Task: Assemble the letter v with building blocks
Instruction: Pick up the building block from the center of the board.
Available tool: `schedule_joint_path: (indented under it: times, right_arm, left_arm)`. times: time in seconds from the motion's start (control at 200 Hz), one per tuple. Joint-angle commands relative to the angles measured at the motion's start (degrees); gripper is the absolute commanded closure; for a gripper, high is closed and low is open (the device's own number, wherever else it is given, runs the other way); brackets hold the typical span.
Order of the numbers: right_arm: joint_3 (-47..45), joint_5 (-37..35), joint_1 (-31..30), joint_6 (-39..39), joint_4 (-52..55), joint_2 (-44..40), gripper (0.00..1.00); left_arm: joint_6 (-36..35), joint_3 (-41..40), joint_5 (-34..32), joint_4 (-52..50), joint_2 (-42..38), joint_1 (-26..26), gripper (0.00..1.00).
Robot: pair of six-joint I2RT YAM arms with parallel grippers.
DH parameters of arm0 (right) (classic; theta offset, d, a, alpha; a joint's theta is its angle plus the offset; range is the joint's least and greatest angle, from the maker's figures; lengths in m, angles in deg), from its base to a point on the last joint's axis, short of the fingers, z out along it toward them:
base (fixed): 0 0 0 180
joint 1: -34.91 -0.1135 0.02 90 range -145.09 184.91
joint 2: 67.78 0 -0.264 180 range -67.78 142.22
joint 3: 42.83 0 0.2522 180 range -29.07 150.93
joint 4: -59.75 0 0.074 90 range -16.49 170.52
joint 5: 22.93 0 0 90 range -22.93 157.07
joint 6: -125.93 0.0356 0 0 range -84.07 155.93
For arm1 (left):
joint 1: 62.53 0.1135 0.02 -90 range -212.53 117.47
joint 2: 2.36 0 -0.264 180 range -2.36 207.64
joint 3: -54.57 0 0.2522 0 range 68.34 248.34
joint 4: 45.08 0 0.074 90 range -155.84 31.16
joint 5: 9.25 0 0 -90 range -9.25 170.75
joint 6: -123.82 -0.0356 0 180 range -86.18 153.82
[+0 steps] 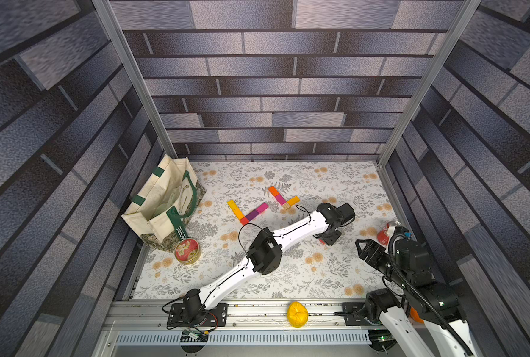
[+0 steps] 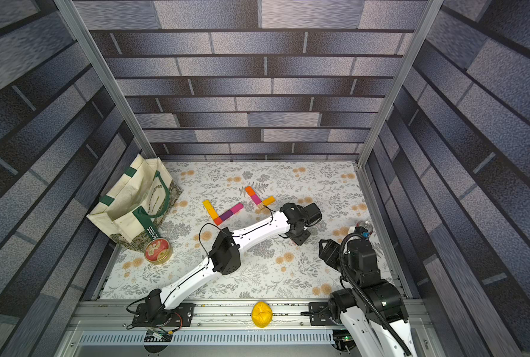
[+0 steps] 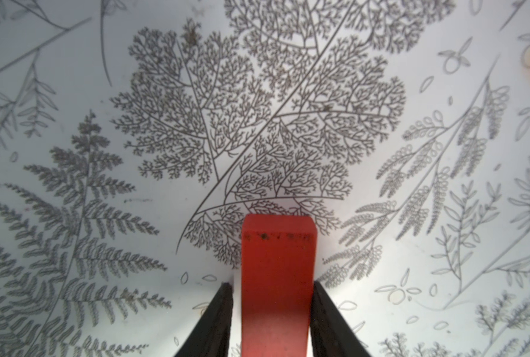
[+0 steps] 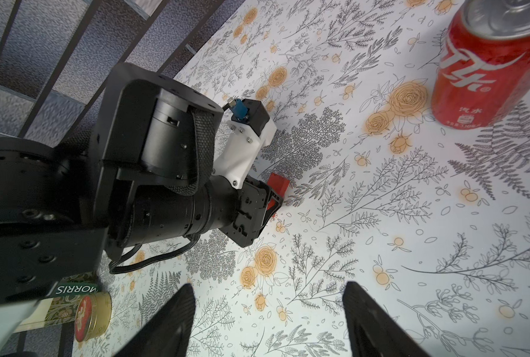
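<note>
Left fingers (image 3: pixel 328 324) straddle red block (image 3: pixel 278 278), one just apart; right fingers (image 4: pixel 164 327) spread. Tote bag (image 1: pixel 152 197), frame left, gapes; tin (image 1: pixel 188 248) lidded.

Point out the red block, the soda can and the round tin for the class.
red block (image 3: pixel 277 278): left wrist view, on its long red face.
soda can (image 4: pixel 489 74): right wrist view, on its red side.
round tin (image 1: pixel 187 248): a top view, on its red lid.

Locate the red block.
Seen in both wrist views, the red block lies on the table, straddled by the left gripper, between the block rows and the soda can.
</note>
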Motion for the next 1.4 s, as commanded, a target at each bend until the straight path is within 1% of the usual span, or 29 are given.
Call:
schedule_joint_path:
  times: [0.0,0.15,0.245,0.291,0.536,0.726,0.882,1.132,1.393]
  right_arm:
    - [-0.75,0.06,0.26,-0.08,-0.49,0.44,0.23]
    - [-0.95,0.16,0.3,-0.02,-0.57,0.21,0.23]
    - [-1.39,0.5,0.29,0.19,-0.84,0.25,0.23]
    - [-1.68,0.68,0.23,0.31,-1.09,0.26,0.23]
    - [-2.95,1.74,0.3,1.11,-3.3,1.39,0.23]
    - [-3.55,2.69,0.3,1.44,-5.68,3.71,0.23]
    - [-3.44,3.05,0.31,1.51,-6.86,5.47,0.23]
    - [-3.76,3.72,0.3,2.2,-8.73,8.3,0.23]
    - [-3.23,4.04,0.3,2.19,-11.15,13.39,0.23]
  left_arm:
    - [-1.37,1.08,1.06,-0.25,0.36,-0.33,0.6]
    - [-1.28,1.13,1.84,-0.48,-0.23,0.21,0.67]
    - [-1.19,1.1,2.63,-0.29,-0.99,0.91,0.69]
    - [-1.19,1.04,2.97,-0.22,-1.45,1.24,0.72]
    - [-1.17,1.16,4.7,-0.3,-5.22,4.01,0.76]
    - [-2.49,1.45,6.09,-0.22,-8.18,7.81,0.76]
    - [-3.84,2.81,6.46,0.46,-9.13,11.07,0.76]
    - [-7.43,4.84,6.84,4.25,-8.07,14.96,0.76]
    - [-12.91,6.14,7.91,7.83,-5.48,16.97,0.76]
